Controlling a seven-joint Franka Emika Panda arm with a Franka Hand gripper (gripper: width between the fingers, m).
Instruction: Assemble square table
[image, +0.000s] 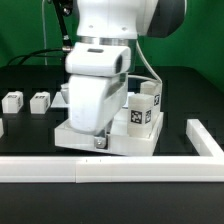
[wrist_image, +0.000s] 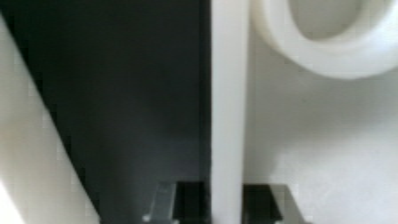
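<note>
My tool (image: 100, 140) is clenched on the thin edge of the square table (image: 125, 143), the big white slab. The slab lies flat on the table (image: 30, 125), just behind the long white rail (image: 60, 170) that runs along the table's edge nearest the exterior view.

The tool comes straight down on the side of the slab that faces the rail. The slab lies right under the tool. The edge I hold runs long-ways through the jaws, and the rest of the slab spreads out on the far side of them. There is only one arm, so it does all the work. I think the next move slides or turns the whole slab. All the weight sits on one side of my grip, so it may swing.

The exterior view shows two tagged legs (image: 143, 110) standing at the slab's corner on the exterior view's right. One loose leg (image: 12, 100) and another (image: 40, 100) sit off the slab. The arm hides the grip there.

The wrist view shows the grip itself. The white edge runs between the dark fingers (wrist_image: 187, 200), with a round socket (wrist_image: 329, 35) on the slab beside it. It shows no legs, but the white rail shows at the left.
</note>
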